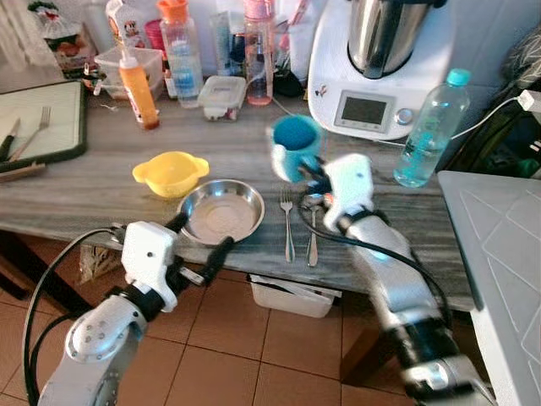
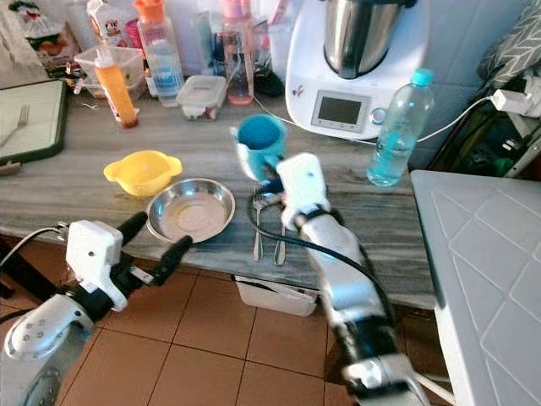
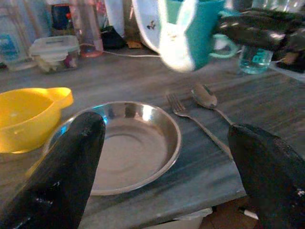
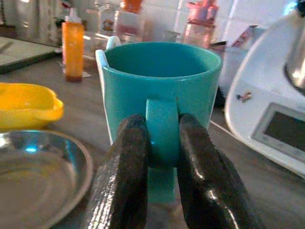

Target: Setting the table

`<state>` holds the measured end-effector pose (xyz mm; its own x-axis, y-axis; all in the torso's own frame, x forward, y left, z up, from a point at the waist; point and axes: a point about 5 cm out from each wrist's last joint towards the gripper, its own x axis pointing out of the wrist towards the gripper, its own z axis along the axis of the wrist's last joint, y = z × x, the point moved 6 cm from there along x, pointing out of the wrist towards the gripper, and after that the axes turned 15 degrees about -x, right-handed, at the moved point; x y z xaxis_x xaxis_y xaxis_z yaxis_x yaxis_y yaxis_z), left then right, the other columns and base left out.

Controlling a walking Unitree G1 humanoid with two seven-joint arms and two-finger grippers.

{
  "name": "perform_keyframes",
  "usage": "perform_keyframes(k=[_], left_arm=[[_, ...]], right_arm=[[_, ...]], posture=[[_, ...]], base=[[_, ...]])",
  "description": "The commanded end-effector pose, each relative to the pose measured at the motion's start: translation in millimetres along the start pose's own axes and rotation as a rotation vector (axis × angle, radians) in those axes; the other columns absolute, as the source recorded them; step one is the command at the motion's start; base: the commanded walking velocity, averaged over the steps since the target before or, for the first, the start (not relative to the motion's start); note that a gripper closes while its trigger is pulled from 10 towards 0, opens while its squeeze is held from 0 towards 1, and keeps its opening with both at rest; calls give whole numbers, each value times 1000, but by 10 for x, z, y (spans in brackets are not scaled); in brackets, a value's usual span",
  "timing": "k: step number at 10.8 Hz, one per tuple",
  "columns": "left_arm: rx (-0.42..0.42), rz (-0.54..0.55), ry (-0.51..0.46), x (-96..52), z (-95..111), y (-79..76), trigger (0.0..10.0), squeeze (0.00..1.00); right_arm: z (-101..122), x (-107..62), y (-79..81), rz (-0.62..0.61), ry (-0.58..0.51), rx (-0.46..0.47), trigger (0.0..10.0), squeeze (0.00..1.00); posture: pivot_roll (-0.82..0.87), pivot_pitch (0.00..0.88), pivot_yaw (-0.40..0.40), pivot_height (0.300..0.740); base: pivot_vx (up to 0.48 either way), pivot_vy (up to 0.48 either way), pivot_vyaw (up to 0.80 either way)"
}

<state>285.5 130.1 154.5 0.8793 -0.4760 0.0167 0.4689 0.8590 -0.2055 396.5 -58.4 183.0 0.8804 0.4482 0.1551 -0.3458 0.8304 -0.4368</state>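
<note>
1. We are at a grey wooden table (image 1: 101,182) in a kitchen with brown floor tiles. Bottles and a big white kitchen machine (image 1: 376,68) stand at the far side.
2. Our right gripper (image 4: 159,157) pinches the handle of the teal cup with a white bunny on it (image 1: 296,145). The two black fingers squeeze the handle from both sides.
3. The cup is up in the air, above the table. It hangs just past the far ends of the metal fork (image 1: 287,222) and the metal spoon (image 1: 313,227).
4. The round shiny metal plate (image 1: 221,211) sits left of the fork, near the table's edge. The small yellow plastic bowl (image 1: 170,172) is just beyond it, on the left.
5. Our left gripper (image 1: 201,246) hovers at the near edge by the plate. Its fingers are spread wide and hold nothing.
6. We think the cup is hard and a bit heavy. It could break if it fell, and the smooth handle might slip or twist. We should set it down gently and keep it level.
</note>
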Motion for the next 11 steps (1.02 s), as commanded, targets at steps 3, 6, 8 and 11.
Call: perform_keyframes(k=[3, 6, 8, 11], left_arm=[[-1, 0, 9, -32, 12, -21, 10000, 0], [1, -2, 9, -29, 28, -52, 10000, 0], [-2, -3, 13, -48, 22, -72, 10000, 0], [-2, 1, 21, -75, 33, -74, 10000, 0]], right_arm=[[48, 156, 63, 10, -24, 7, 10000, 0], [-8, 276, 92, 6, -7, 0, 10000, 0], [-3, 334, 86, 2, -10, -3, 10000, 0], [-4, 406, 142, 7, -6, -4, 10000, 0]], posture=[[102, 121, 6, 740], [125, 130, 9, 740], [134, 134, 10, 740], [151, 145, 12, 740]], base=[[0, 0, 0], [0, 0, 0], [0, 0, 0], [0, 0, 0]])
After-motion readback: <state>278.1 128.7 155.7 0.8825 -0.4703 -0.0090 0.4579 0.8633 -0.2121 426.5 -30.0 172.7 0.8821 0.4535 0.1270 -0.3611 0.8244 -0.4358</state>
